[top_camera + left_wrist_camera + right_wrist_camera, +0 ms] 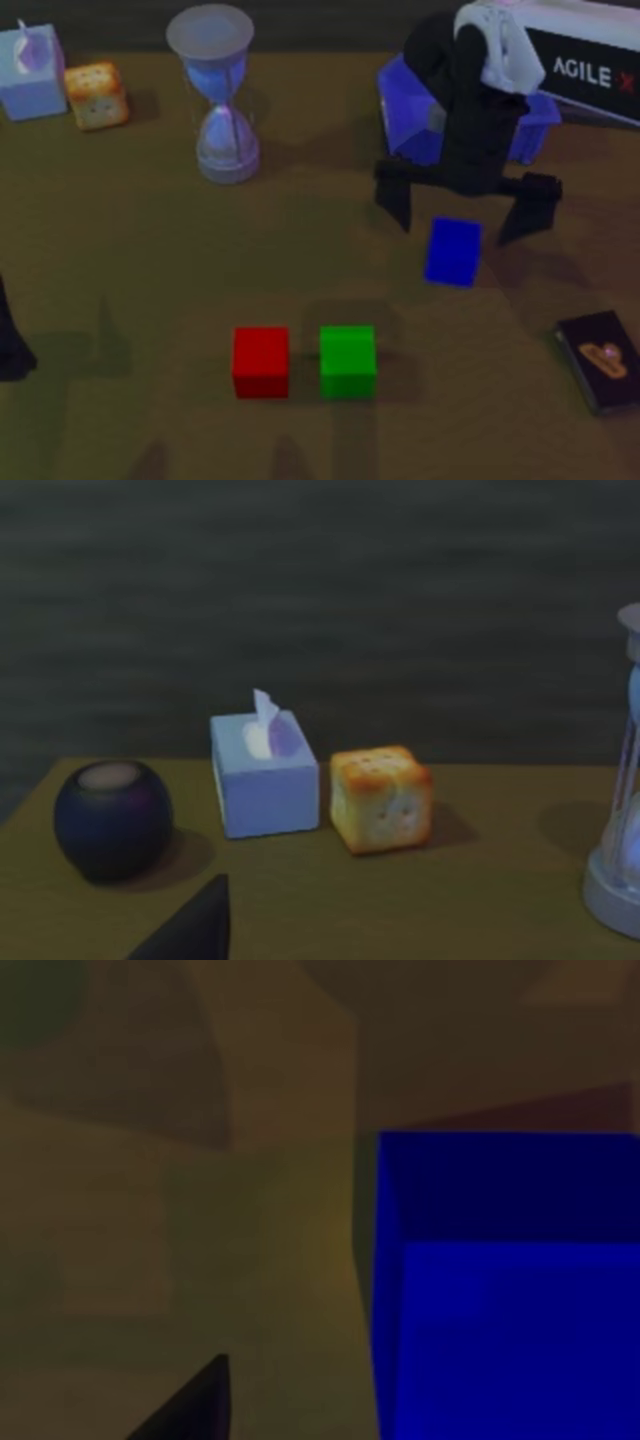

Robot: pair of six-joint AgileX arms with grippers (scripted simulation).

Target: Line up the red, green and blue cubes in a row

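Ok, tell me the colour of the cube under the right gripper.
Deep blue cube; top view shows it best.

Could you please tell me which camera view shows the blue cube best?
The top view: the whole blue cube lies below the open right gripper, apart from the other cubes. The right wrist view shows it cropped; the left wrist view misses it.

Bare table right of green cube (347, 361); blue cube (453, 251) between spread jaws.
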